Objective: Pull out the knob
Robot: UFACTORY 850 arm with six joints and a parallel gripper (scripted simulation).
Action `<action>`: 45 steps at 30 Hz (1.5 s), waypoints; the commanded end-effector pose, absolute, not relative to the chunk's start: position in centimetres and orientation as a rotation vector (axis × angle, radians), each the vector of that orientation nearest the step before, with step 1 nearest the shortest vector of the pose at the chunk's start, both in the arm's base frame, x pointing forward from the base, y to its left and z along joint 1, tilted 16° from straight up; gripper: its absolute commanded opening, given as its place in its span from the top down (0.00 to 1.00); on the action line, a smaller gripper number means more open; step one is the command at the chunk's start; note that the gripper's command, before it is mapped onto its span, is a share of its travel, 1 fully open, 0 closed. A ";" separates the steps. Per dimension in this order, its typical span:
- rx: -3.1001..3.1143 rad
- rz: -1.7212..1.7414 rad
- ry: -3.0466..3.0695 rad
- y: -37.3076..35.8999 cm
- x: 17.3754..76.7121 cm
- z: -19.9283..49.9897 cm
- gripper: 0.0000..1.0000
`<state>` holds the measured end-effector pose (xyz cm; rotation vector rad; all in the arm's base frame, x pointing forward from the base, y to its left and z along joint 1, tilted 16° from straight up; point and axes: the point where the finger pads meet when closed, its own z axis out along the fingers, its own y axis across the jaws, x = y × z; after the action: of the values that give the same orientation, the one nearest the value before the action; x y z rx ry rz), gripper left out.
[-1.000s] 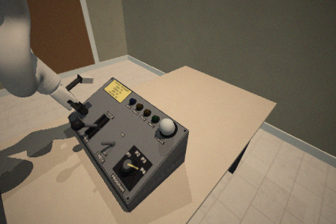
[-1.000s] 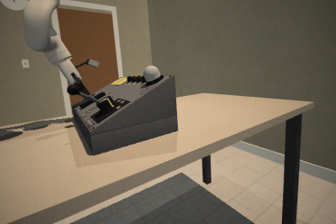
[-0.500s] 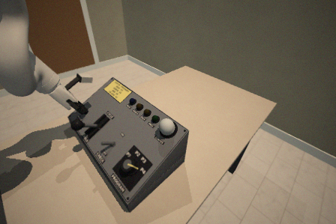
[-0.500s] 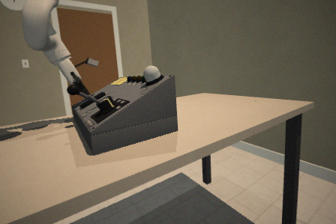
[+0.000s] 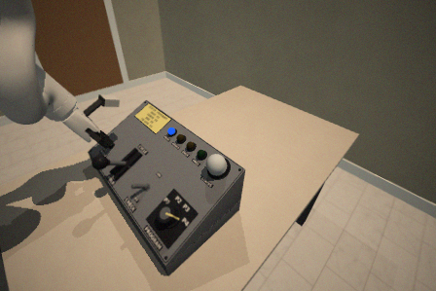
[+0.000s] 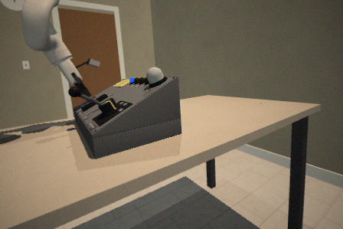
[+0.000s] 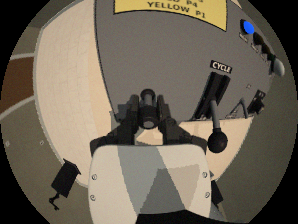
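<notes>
A grey sloped console point(image 5: 187, 185) point(image 6: 153, 109) point(image 7: 143, 50) stands on the tan table point(image 5: 292, 129) point(image 6: 237, 117). My gripper point(image 5: 103, 138) point(image 6: 79, 85) point(image 7: 148, 102) is at the panel's left edge, beside the lever slot. Its fingers are shut on a small dark knob, the MODE knob point(image 7: 148, 106), which the fingers mostly hide in the top and exterior views. The CYCLE lever with its black ball point(image 5: 99, 161) point(image 6: 73, 92) point(image 7: 218, 140) stands just to the right of the gripper, apart from the fingers.
The panel also carries a yellow label point(image 5: 152, 119), a blue button point(image 5: 171, 131) point(image 7: 249, 27), three dark buttons, a white dome point(image 5: 217, 164) point(image 6: 155, 74), a small toggle point(image 5: 141, 186) and the PROGRAM selector point(image 5: 167, 217). The table's edge is to the right.
</notes>
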<state>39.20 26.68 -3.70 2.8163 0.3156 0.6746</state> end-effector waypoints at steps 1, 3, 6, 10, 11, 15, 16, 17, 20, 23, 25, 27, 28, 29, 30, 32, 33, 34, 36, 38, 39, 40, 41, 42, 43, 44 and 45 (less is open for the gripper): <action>2.817 0.677 0.315 26.8 39.2 -3.5 1.00; 2.817 0.677 0.315 26.8 39.2 -3.5 1.00; 2.817 0.677 0.315 26.8 39.2 -3.5 1.00; 2.817 0.677 0.315 26.8 39.2 -3.5 1.00; 2.817 0.677 0.315 26.8 39.2 -3.5 1.00; 2.817 0.677 0.315 26.8 39.1 -3.5 1.00; 2.817 0.677 0.315 26.8 39.1 -3.4 1.00; 2.817 0.677 0.315 26.8 39.1 -3.4 1.00; 2.817 0.677 0.315 26.8 39.1 -3.4 1.00; 2.817 0.677 0.315 26.8 39.1 -3.4 1.00; 2.817 0.677 0.315 26.8 39.1 -3.4 1.00; 2.817 0.677 0.315 26.8 39.1 -3.4 1.00; 2.817 0.677 0.315 26.8 39.1 -3.4 1.00; 2.817 0.677 0.315 26.8 39.1 -3.4 1.00; 2.817 0.677 0.315 26.8 39.1 -3.4 1.00; 2.817 0.677 0.315 26.8 39.1 -3.4 1.00; 2.817 0.677 0.315 26.8 39.1 -3.4 1.00; 2.817 0.677 0.315 26.8 39.1 -3.4 1.00; 2.817 0.677 0.315 26.8 39.1 -3.4 1.00; 2.817 0.677 0.315 26.8 39.1 -3.4 1.00; 2.817 0.677 0.315 26.8 39.1 -3.4 1.00; 2.817 0.677 0.315 26.8 39.1 -3.4 1.00; 2.817 0.677 0.315 26.8 39.1 -3.4 1.00; 2.817 0.677 0.315 26.8 39.1 -3.4 1.00; 2.817 0.677 0.315 26.8 39.1 -3.4 1.00; 2.817 0.677 0.315 26.8 39.1 -3.4 1.00; 2.817 0.677 0.315 26.8 39.1 -3.4 0.24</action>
<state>39.09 26.71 -3.50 2.8163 0.3155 0.6743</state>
